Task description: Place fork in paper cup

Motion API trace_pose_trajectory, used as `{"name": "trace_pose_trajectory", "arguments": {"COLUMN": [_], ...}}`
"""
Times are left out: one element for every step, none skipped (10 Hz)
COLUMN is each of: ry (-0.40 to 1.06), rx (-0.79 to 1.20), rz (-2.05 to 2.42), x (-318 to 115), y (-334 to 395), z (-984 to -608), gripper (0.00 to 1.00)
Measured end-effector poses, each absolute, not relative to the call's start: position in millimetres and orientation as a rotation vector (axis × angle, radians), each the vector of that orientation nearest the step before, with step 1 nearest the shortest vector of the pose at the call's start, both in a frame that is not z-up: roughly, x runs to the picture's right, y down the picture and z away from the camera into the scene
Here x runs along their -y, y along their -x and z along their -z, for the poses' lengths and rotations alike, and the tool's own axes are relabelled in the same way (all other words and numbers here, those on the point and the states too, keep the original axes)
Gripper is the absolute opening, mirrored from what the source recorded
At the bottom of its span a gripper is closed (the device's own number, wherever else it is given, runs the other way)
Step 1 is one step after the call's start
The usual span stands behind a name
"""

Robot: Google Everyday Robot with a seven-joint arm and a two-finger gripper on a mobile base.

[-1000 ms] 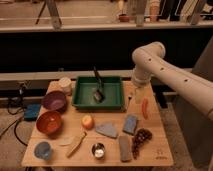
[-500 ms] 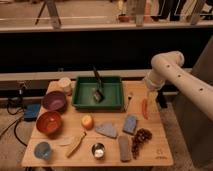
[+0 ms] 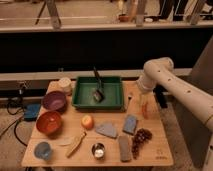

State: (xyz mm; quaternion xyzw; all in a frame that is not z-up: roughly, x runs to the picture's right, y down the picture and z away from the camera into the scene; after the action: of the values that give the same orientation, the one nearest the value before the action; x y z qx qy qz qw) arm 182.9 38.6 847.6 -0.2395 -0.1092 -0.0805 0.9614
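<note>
White arm (image 3: 184,96) from lower right, elbow (image 3: 158,67) high, gripper (image 3: 142,93) hanging just beneath it, right of centre.

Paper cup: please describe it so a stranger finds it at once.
On the table, look left of the green tray, opposite the gripper on the right. The paper cup stands behind the purple bowl; cream, unlike the blue cup and metal cup.
</note>
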Motion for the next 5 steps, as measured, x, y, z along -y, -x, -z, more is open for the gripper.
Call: {"name": "trace_pose_trajectory", "arguments": {"ry": [0.492,0.500,0.509,0.519,0.527], "rx": [0.231,0.242,0.250,0.255,0.259], "rz": [0.178,0.194,0.202,0.203,0.196], "x": [-41,-45,-48,-48,-48], "y": [-170,-157,-147,-144,-144], "z": [-856,-867,-877,-884,-891], "gripper": [0.80,0.80,0.80,0.80,0.80]}}
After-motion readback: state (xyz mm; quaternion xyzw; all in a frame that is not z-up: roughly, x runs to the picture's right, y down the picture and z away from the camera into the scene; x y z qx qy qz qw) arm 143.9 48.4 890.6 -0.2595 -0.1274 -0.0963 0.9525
